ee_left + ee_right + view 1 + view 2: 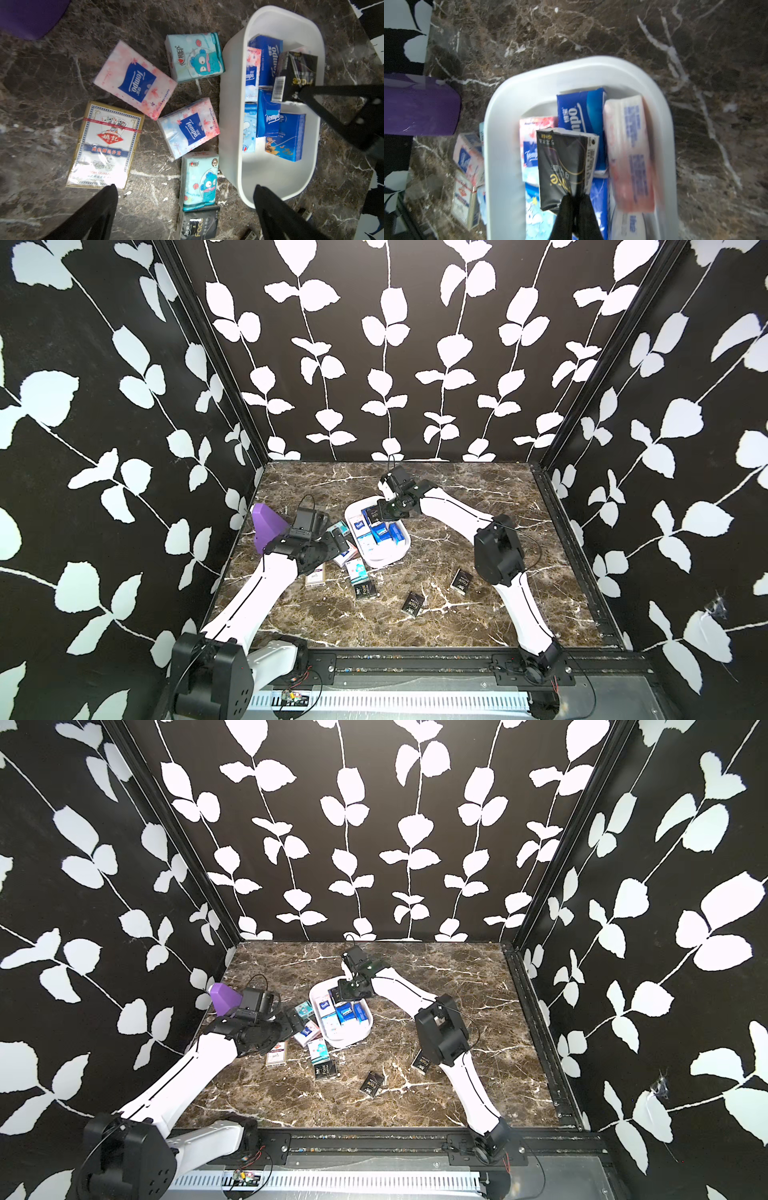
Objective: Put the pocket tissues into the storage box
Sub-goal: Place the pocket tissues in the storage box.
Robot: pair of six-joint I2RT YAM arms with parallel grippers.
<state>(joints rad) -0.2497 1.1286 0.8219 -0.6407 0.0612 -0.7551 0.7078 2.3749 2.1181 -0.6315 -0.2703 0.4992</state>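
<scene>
- My right gripper [574, 194] is pinching a black tissue pack [562, 166] by one end, over the blue packs [581, 116] already in the white storage box [500, 145].
- My left gripper [185, 188] is spread wide above loose Tempo packs [135, 80] at the box's 8 o'clock.
- In a top view, two black packs [413, 603] lie on the table at its 5 o'clock.

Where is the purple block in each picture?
In a top view: purple block at the table's left edge.
In a top view: the block, same edge.
Left wrist: beyond the pink packs, away from the white box.
Right wrist: near the white box's end.
Shared landmark: the white box.
</scene>
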